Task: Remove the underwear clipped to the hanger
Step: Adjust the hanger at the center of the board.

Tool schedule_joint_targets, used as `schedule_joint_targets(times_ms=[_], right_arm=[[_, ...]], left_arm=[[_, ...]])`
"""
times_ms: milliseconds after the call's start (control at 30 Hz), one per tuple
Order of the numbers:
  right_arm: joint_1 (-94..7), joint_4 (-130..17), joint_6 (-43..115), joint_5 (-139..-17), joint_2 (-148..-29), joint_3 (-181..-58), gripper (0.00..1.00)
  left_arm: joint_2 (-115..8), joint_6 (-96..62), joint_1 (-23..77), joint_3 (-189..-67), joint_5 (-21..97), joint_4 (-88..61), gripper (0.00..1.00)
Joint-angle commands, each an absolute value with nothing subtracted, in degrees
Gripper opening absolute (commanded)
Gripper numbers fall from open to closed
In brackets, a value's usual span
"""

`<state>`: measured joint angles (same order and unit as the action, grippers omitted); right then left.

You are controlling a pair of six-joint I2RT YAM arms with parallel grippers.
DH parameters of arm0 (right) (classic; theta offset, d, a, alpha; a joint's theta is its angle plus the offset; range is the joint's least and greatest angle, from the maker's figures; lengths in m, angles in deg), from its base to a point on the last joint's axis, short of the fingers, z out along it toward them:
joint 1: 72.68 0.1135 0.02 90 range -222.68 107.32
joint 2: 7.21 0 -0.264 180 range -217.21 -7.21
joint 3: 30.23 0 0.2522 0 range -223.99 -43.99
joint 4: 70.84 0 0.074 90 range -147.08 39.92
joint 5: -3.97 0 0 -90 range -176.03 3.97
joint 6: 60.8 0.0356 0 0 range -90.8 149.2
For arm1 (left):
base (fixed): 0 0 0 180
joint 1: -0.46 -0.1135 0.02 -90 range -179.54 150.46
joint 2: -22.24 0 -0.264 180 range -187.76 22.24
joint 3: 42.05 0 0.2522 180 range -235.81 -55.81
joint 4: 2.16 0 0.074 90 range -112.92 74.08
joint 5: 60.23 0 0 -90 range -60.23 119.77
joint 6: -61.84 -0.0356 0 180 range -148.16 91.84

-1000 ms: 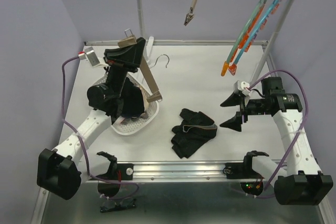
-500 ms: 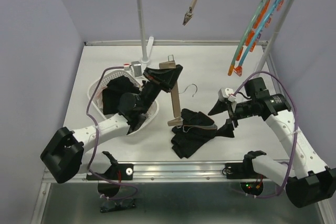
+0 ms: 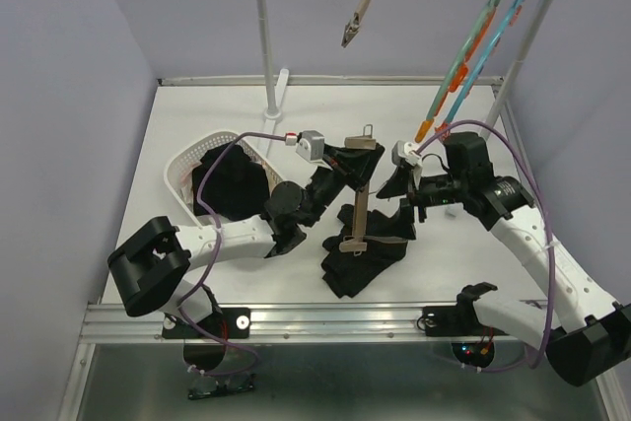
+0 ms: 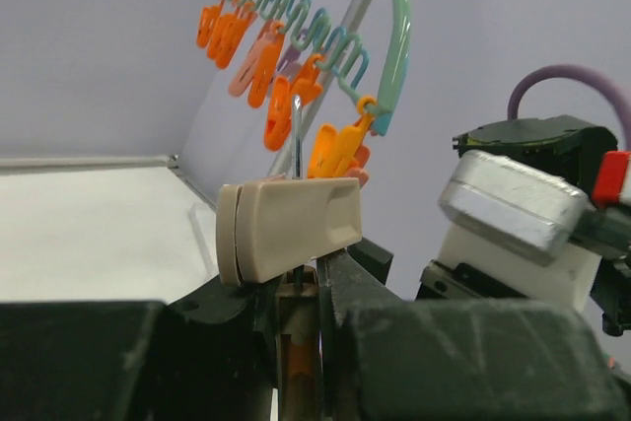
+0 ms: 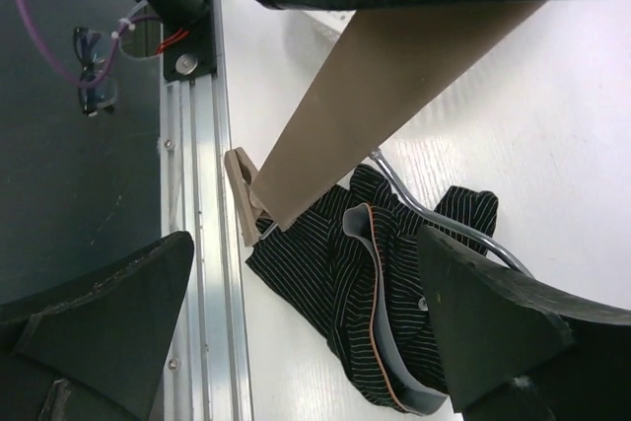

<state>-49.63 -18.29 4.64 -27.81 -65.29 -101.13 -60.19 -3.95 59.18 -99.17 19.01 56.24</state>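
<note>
Two sets of jaws, two different states. My left gripper [image 3: 355, 165] is clamped tight on the upper part of the beige straight-barred clip hanger [image 3: 356, 216], holding it tilted so that its lower end reaches down towards the table. My right gripper [image 3: 402, 196] is spread wide with nothing in it, just beside the hanger's bar.

Between those spread fingers, in the right wrist view, lies the black pinstriped underwear with a grey waistband [image 5: 330, 278], crumpled on the table under the hanger's lower end. It lies loose there, not pinched in the beige clip [image 5: 242, 206] at that end.

On the far side of the hanger from my right gripper sits the white lattice basket [image 3: 187, 157], with black cloth pieces [image 3: 232, 184] heaped inside.

My worries, as I judge them:
- If I close the right fingers too near the bar, I would catch the hanger instead of the cloth.
- A pinch on the waistband alone may slip off.
- Both wrists are crowded near the hanger, so a careless swing could knock them together.
</note>
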Motion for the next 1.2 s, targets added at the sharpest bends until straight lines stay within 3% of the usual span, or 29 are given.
schedule_joint_targets(times_ms=[0,500,967,1167], right_arm=[[-49.3,-24.38,11.17,-30.75,-64.34,-101.03,1.0],[-49.13,-23.25,10.48,-25.03,-63.37,-108.59,1.0],[-49.04,-24.03,8.81,-30.92,-65.31,-109.47,1.0],[-49.13,-25.87,7.14,-24.95,-63.9,-107.62,1.0]], left_arm=[[-58.71,-8.55,59.87,-103.09,17.38,103.7,0.0],[-60.55,-20.07,60.93,-111.62,14.48,103.7,0.0],[-58.53,-21.04,61.63,-115.57,14.12,103.7,0.0],[-58.35,-20.07,62.33,-116.81,14.3,103.61,0.0]])
